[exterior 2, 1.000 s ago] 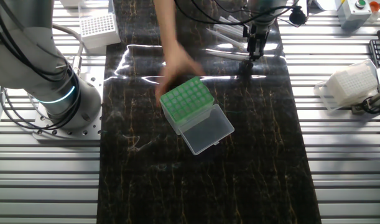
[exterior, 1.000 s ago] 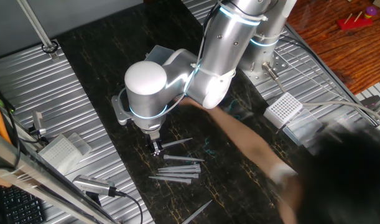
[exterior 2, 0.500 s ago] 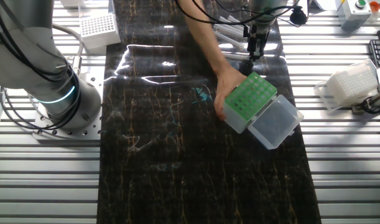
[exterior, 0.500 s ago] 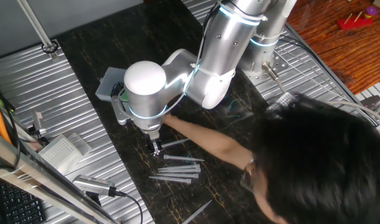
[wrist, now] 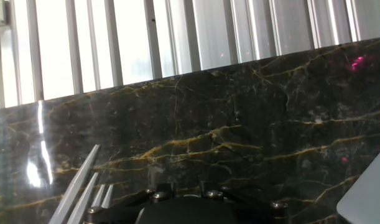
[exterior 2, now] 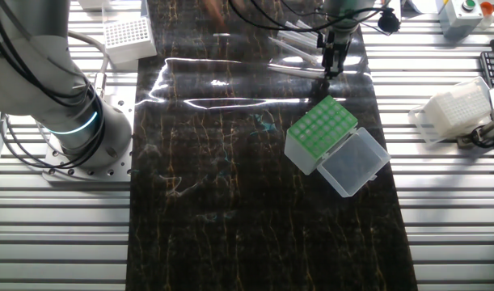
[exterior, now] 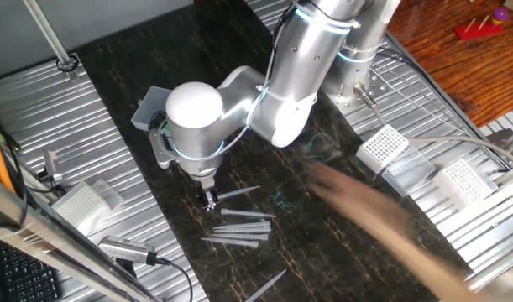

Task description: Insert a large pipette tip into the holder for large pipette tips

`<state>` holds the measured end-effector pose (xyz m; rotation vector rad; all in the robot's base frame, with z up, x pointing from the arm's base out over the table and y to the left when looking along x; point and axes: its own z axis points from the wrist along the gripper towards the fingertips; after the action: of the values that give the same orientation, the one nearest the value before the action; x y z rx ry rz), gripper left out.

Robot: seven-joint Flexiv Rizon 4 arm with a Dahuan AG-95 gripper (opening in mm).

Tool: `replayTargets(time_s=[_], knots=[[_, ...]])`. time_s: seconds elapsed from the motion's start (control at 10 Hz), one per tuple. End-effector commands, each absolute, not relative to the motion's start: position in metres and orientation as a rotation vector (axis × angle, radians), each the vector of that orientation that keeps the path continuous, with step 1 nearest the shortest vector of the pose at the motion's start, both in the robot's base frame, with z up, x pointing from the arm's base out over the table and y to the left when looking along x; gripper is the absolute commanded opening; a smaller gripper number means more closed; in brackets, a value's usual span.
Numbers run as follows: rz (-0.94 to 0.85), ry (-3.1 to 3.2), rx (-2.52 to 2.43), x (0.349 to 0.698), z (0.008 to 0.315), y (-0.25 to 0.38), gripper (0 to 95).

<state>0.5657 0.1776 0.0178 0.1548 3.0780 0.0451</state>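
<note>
Several large pipette tips (exterior: pixel 239 223) lie loose on the dark mat, also seen in the other fixed view as tips (exterior 2: pixel 293 50) and at the hand view's lower left as tips (wrist: pixel 78 186). My gripper (exterior: pixel 210 200) hangs just above the mat at their end, fingers close together with nothing between them; the other fixed view shows the gripper (exterior 2: pixel 334 66) too. The holder for large pipette tips (exterior 2: pixel 321 129) stands with its green top up and clear lid (exterior 2: pixel 356 162) open, a little away from the gripper. My arm hides most of the holder (exterior: pixel 145 114) in one fixed view.
A blurred human arm (exterior: pixel 382 231) sweeps over the mat's right side. White-grid racks (exterior: pixel 382 147) (exterior: pixel 462 180) (exterior: pixel 81 204) stand on the ribbed table around the mat; the other fixed view shows racks (exterior 2: pixel 125 36) (exterior 2: pixel 455 109). My arm's base (exterior 2: pixel 69 121) stands at the left in the other fixed view.
A person's hand carried the holder across the mat, set it down near my gripper and pulled away. My arm and gripper have not moved.
</note>
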Motion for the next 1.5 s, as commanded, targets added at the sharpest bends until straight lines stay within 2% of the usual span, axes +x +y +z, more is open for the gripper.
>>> replayTargets(time_s=[0.1, 1.2, 1.3, 1.5], knots=[[0.047, 3.077, 0.166, 0.566, 0.018, 0.178, 0.0], [0.055, 3.077, 0.163, 0.568, 0.022, 0.179, 0.0], [0.057, 3.074, 0.154, 0.570, 0.024, 0.180, 19.0], [0.059, 3.073, 0.183, 0.573, 0.028, 0.181, 19.0]])
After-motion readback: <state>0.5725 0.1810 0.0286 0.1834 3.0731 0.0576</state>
